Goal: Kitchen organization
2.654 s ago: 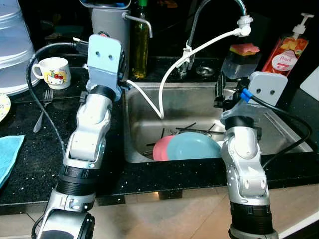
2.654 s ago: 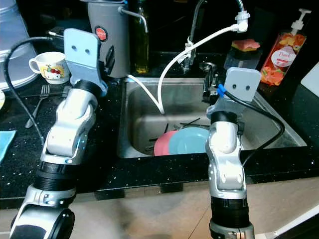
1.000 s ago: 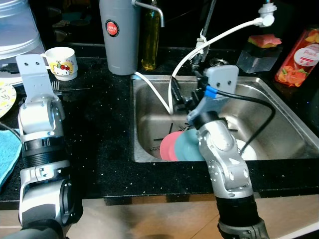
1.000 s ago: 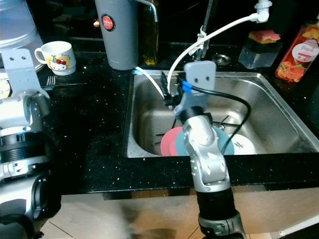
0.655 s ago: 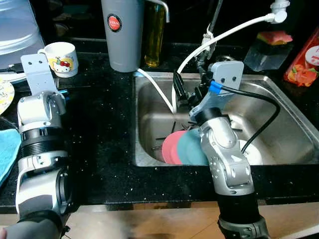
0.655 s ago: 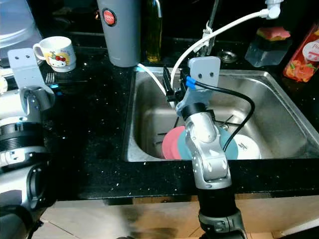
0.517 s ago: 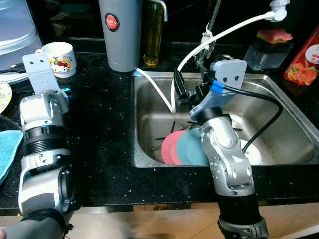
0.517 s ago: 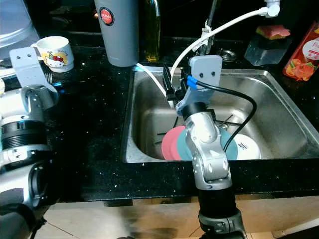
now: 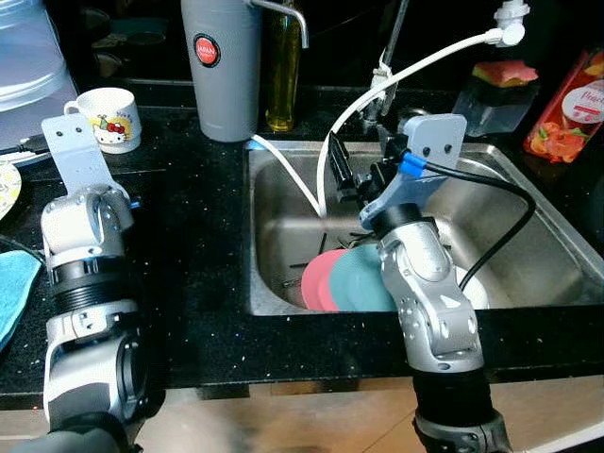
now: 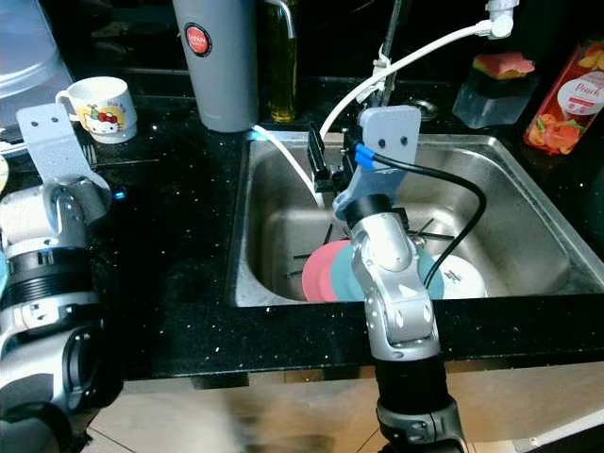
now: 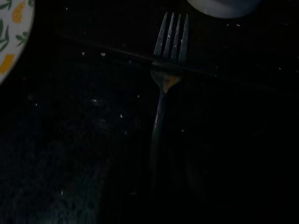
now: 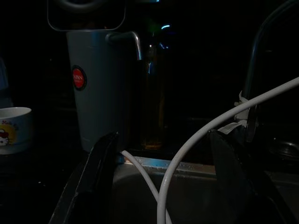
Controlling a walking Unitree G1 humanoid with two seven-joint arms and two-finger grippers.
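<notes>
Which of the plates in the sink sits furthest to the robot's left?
The pink plate, at the left end of the row; the teal plate overlaps it, and the white plate lies furthest right.

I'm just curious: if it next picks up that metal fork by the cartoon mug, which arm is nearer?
Probably the left. The left gripper hangs over the metal fork on the black counter; the right gripper, open, is over the steel sink.
</notes>
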